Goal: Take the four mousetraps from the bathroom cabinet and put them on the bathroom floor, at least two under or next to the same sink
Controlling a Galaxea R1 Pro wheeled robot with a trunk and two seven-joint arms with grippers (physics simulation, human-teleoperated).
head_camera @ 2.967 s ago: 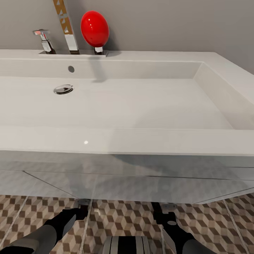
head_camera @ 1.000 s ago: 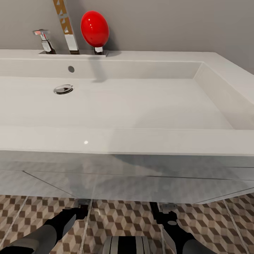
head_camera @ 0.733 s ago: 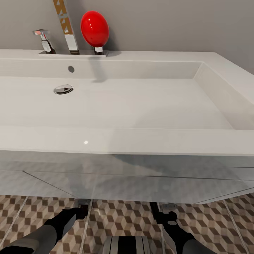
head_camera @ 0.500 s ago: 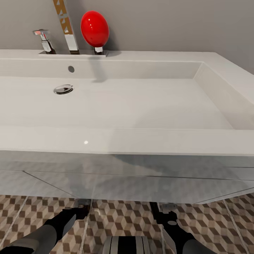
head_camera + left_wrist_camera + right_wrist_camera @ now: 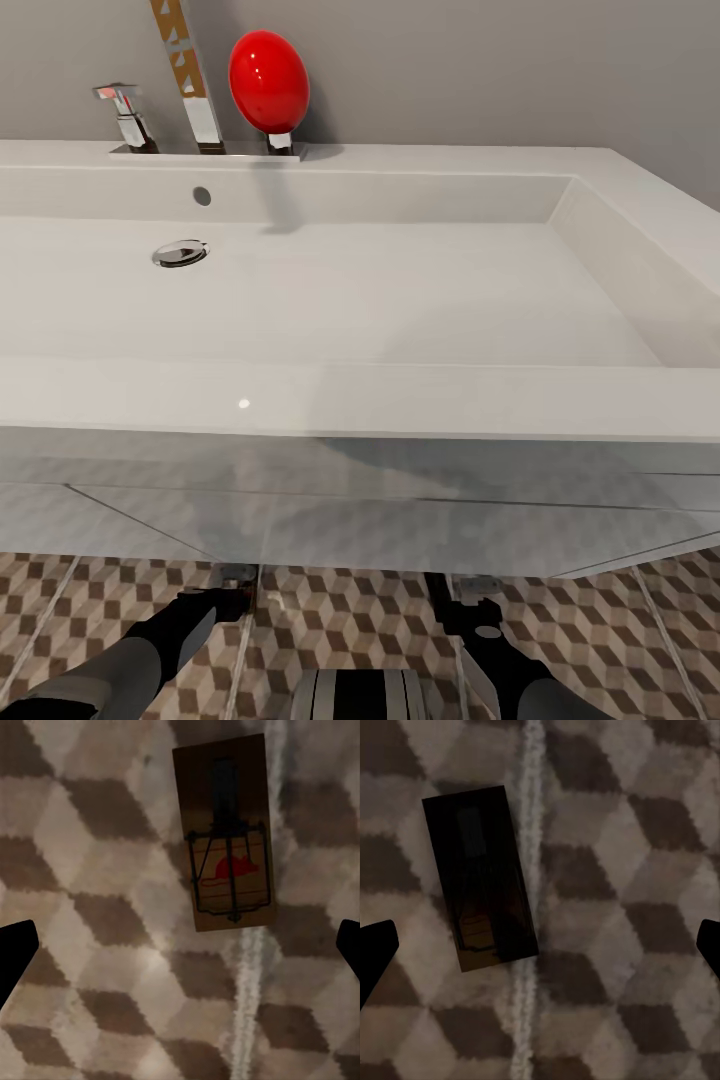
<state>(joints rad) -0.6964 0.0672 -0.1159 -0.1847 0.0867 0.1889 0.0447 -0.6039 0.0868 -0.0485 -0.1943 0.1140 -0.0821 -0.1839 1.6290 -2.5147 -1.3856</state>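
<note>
A: Two grippers, both spread wide with nothing between the fingers. Under the left gripper (image 5: 180, 945) one mousetrap (image 5: 227, 832) lies flat on the bathroom floor (image 5: 90, 870), at about 12 o'clock in the left wrist view. Under the right gripper (image 5: 540, 945) a second mousetrap (image 5: 480, 877) lies at about 10 o'clock in its wrist view, beside a grout line.

B: Risk?

A: I'd judge a careless lift or base move could nudge a trap away from the bathroom sink (image 5: 360, 400).

B: Hard to see?

A: The second trap is in deep shadow; its metal parts barely read. From the head, the vanity (image 5: 400, 520) cuts off both grippers.
</note>
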